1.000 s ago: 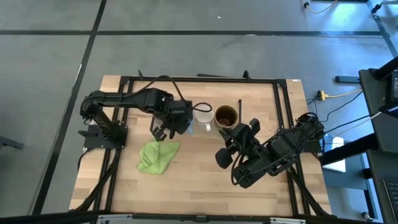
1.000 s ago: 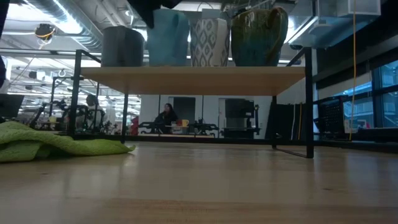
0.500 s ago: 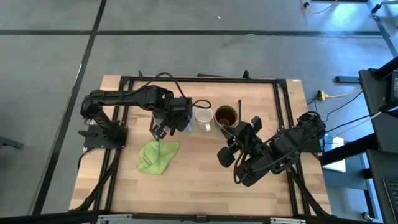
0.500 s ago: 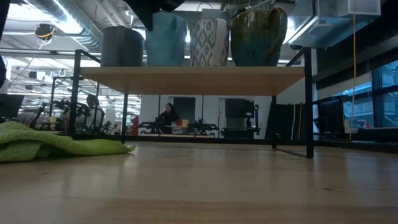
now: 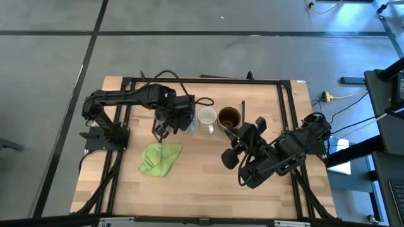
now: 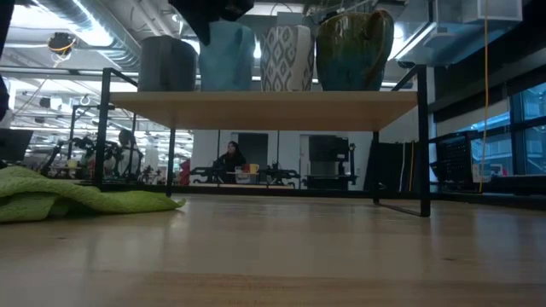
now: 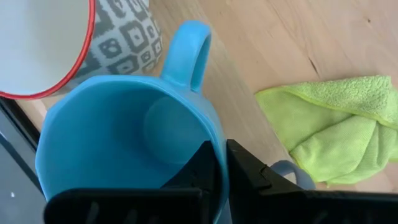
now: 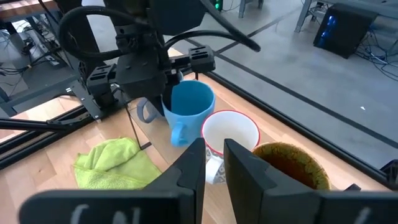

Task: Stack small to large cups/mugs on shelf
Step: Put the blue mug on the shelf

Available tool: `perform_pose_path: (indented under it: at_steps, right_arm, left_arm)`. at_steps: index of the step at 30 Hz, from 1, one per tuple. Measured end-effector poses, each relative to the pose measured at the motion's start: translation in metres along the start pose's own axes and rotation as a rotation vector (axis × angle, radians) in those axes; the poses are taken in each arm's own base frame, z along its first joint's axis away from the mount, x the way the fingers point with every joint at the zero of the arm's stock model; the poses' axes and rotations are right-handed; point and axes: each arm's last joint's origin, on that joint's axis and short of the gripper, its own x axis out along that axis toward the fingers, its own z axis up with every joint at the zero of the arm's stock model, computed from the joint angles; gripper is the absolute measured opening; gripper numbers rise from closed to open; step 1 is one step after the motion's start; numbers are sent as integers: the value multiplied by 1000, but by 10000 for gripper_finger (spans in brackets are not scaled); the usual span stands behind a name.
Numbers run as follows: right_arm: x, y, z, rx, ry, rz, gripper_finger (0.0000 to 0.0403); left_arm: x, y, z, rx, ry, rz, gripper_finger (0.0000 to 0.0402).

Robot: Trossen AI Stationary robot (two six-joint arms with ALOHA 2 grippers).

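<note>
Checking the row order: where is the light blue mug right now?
On the shelf, second from the left in the low view: the light blue mug stands between the grey-blue mug and the white mug, its rim pinched by the left gripper.

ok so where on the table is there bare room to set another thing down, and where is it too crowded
Bare wood lies along the front of the tabletop, below the green cloth, and at the back behind the shelf. The shelf is crowded: grey-blue mug, light blue mug, white mug and brown mug stand close together, with the left gripper shut on the light blue mug's rim.
</note>
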Motion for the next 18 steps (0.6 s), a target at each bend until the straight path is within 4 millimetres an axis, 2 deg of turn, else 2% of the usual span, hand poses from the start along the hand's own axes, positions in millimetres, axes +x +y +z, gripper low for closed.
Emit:
perform_pose_path:
  at_steps: [8, 18]
  right_arm:
    - [0, 0, 0, -4, -1, 0, 61]
    - [0, 0, 0, -4, -6, -3, 61]
  left_arm:
    - [13, -6, -2, 27, 29, -32, 14]
    - [15, -6, 2, 49, 15, -10, 21]
